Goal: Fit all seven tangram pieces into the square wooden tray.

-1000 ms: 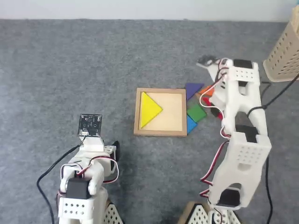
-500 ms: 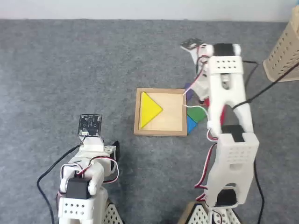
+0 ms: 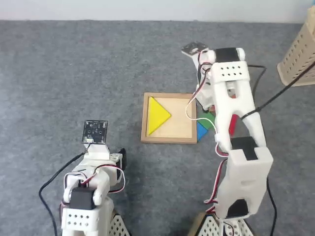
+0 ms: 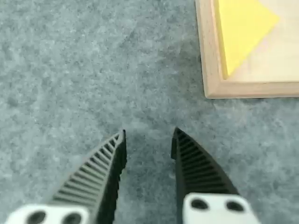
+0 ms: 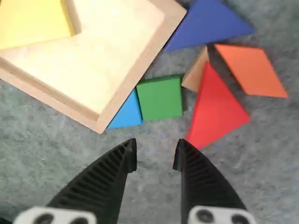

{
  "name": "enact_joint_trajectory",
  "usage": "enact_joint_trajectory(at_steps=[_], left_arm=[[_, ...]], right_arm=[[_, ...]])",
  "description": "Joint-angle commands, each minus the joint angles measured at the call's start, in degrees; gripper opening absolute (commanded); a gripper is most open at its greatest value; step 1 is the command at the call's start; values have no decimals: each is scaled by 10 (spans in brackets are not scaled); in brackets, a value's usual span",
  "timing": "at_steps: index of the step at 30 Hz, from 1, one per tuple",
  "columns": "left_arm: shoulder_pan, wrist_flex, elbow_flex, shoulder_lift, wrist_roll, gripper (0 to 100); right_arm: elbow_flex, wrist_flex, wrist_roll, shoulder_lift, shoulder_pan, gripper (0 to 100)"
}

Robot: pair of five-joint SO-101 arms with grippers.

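Observation:
The square wooden tray (image 3: 169,139) holds a yellow triangle (image 3: 157,114) against its left side. To the tray's right lie loose pieces: a dark blue triangle (image 5: 208,23), an orange parallelogram (image 5: 250,70), a red triangle (image 5: 212,109), a green square (image 5: 161,98), a light blue triangle (image 5: 126,114) and a tan piece (image 5: 196,74). My right gripper (image 5: 154,151) hangs open over the carpet just beside the green square and red triangle, holding nothing. My left gripper (image 4: 148,140) is open and empty over bare carpet near the tray's front-left corner (image 4: 208,70).
The right arm (image 3: 229,83) covers most of the loose pieces in the high view. A beige perforated block (image 3: 300,54) stands at the far right edge. Grey carpet stretches open to the left of and behind the tray.
The right arm has swung left toward the tray's right side and now covers more of the loose pieces. The left arm has not moved.

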Motion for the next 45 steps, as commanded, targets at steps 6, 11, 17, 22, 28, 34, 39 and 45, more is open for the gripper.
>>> enact_joint_trajectory(at_steps=[6, 11, 17, 22, 28, 34, 39, 45], left_arm=[[-4, -4, -1, -11, 4, 152], [-4, -4, -1, -11, 4, 152], [-4, -4, -1, -11, 4, 152], [-4, -4, -1, -11, 4, 152], [-4, -4, -1, -11, 4, 152], [-4, -4, -1, -11, 4, 152], [-4, -4, -1, -11, 4, 152], [-4, -4, -1, -11, 4, 152]], right_arm=[[82, -22, 79, -55, 84, 320], [203, -127, 103, -65, 88, 323], [268, -232, 73, -71, 88, 325], [270, -271, 70, -70, 96, 325], [271, -301, 104, -49, 99, 325], [268, -343, 115, 16, 102, 325], [267, -352, 113, 31, 102, 322], [267, -348, 112, 34, 102, 229]])
